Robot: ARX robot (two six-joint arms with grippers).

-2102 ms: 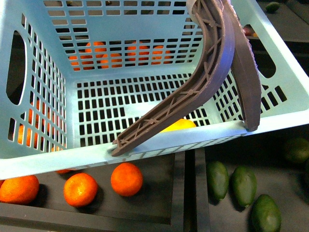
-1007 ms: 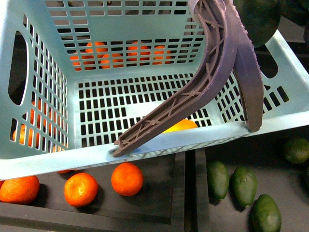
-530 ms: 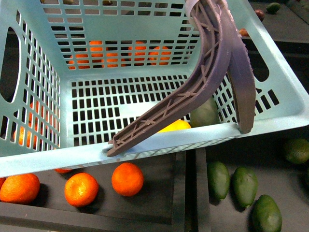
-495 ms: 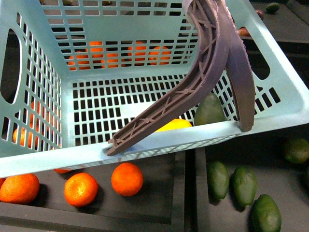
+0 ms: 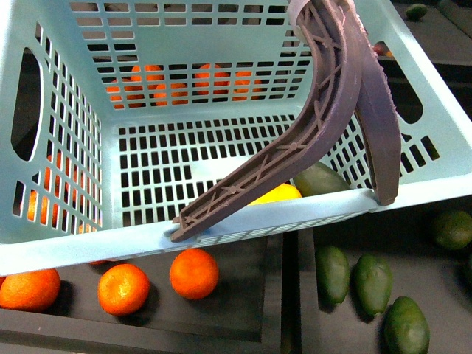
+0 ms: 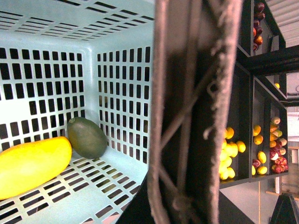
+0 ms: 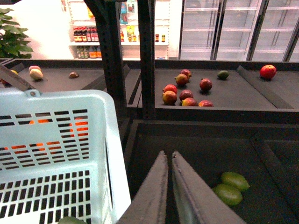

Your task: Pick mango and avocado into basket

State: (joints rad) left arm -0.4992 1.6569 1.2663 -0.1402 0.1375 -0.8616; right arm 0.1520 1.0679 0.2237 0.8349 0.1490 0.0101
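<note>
The turquoise basket hangs tilted and fills the front view, my left gripper's brown-grey fingers rising to the upper right. Inside, at the near right corner, the yellow-orange mango lies with the dark green avocado touching its end. The left wrist view shows the same mango and avocado on the slotted base. My left gripper is shut on the basket's rim. My right gripper is shut and empty, just outside the basket wall.
Below the basket, oranges lie in a black tray on the left and several loose avocados on the right. Two green fruits lie under my right gripper. Red fruits sit on a farther shelf behind a dark post.
The avocado came down from above the basket's right rim and settled on the base beside the mango. The basket swayed slightly and returned.
</note>
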